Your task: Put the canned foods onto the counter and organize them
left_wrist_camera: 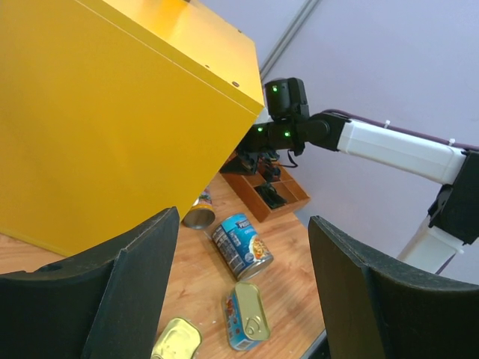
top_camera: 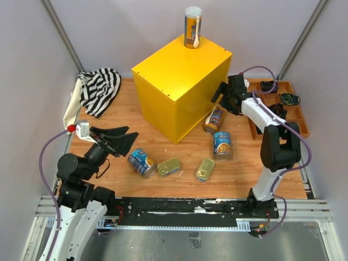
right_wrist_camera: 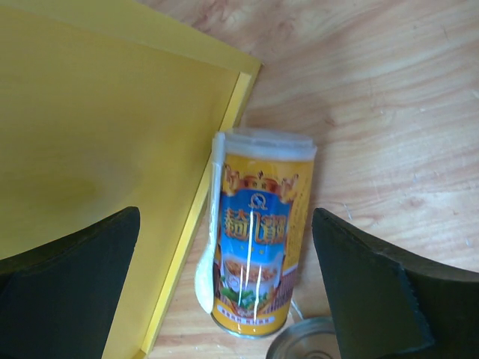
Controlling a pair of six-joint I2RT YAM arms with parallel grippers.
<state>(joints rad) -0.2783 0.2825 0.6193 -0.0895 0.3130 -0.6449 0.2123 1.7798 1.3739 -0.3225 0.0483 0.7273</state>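
The yellow counter [top_camera: 179, 87] stands mid-table with one tall white-lidded can [top_camera: 193, 27] upright on its top. A second tall can [top_camera: 215, 119] [right_wrist_camera: 258, 247] lies on the wood against the counter's side [right_wrist_camera: 97, 149]. My right gripper [top_camera: 220, 98] [right_wrist_camera: 224, 217] hangs open above it, a finger on either side, not touching. Two blue-labelled cans lie on their sides. Two flat golden tins [top_camera: 168, 166] [top_camera: 205, 168] lie nearby. My left gripper [top_camera: 132, 133] [left_wrist_camera: 241, 218] is open and empty, high at the left.
A brown compartmented tray [top_camera: 296, 117] with small black gadgets sits at the right edge. A striped cloth [top_camera: 100, 89] lies at the back left. Purple walls close in the table on three sides.
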